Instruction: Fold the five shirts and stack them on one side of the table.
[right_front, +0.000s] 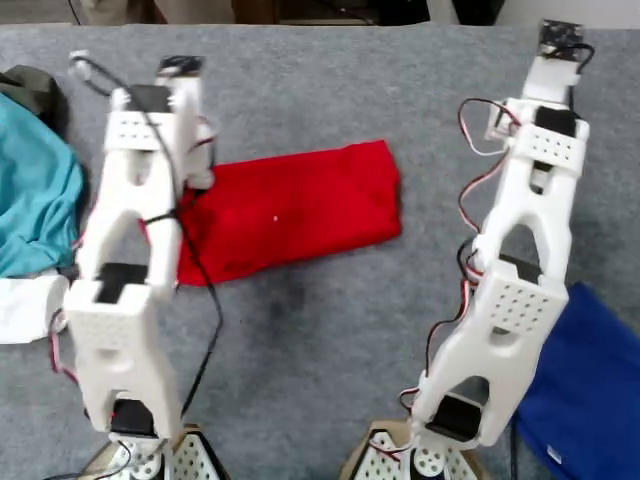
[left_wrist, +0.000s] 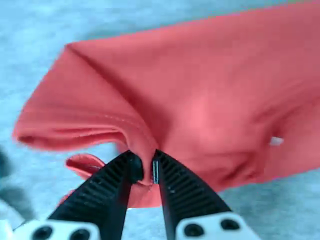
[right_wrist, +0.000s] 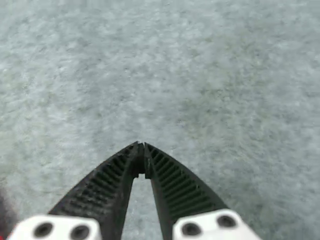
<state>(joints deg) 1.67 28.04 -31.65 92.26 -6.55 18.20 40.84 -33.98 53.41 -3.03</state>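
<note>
A red shirt (right_front: 300, 210) lies partly folded in the middle of the grey table (right_front: 330, 330). The left arm stands over its left end. In the left wrist view my left gripper (left_wrist: 146, 167) is shut on a pinched fold of the red shirt (left_wrist: 200, 95), whose edge is lifted and draped. The right arm stands at the table's right side. My right gripper (right_wrist: 141, 147) is shut with nothing in it, above bare grey cloth. A blue shirt (right_front: 585, 390) lies at the front right.
A teal shirt (right_front: 35, 195) and a white shirt (right_front: 25, 305) lie bunched at the left edge, with a dark garment (right_front: 30, 90) behind them. Wires hang along both arms.
</note>
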